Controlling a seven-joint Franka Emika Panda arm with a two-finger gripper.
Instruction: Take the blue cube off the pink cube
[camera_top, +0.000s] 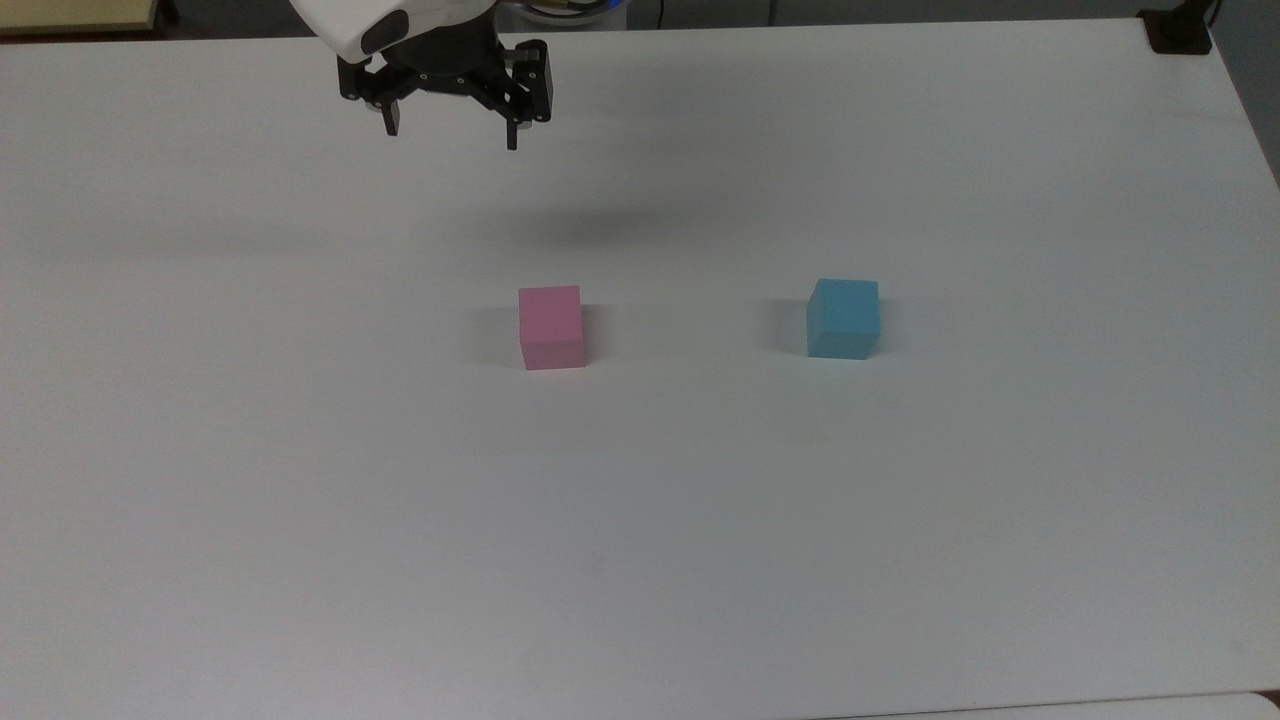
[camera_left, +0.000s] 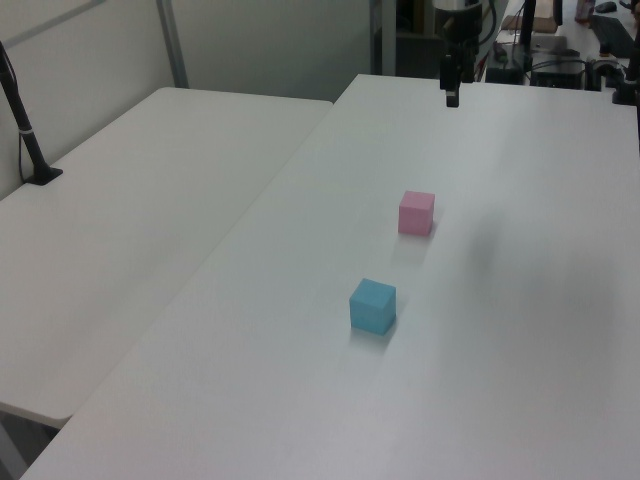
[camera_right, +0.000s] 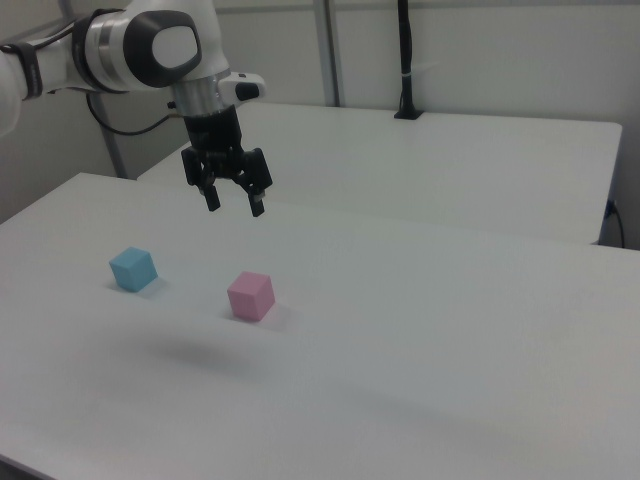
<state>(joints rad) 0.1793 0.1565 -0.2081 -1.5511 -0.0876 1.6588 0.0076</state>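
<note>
one blue cube (camera_top: 843, 318), one pink cube (camera_top: 551, 327).

Cubes: the pink cube (camera_top: 551, 327) and the blue cube (camera_top: 844, 318) sit apart on the table (camera_top: 900, 520), blue toward the top view's right.
My gripper (camera_top: 451, 140): above the table, beyond the pink cube toward the top view's upper left, holding nothing.

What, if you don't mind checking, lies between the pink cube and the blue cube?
Nothing: in the top view, bare white table separates the pink cube from the blue cube.
</note>
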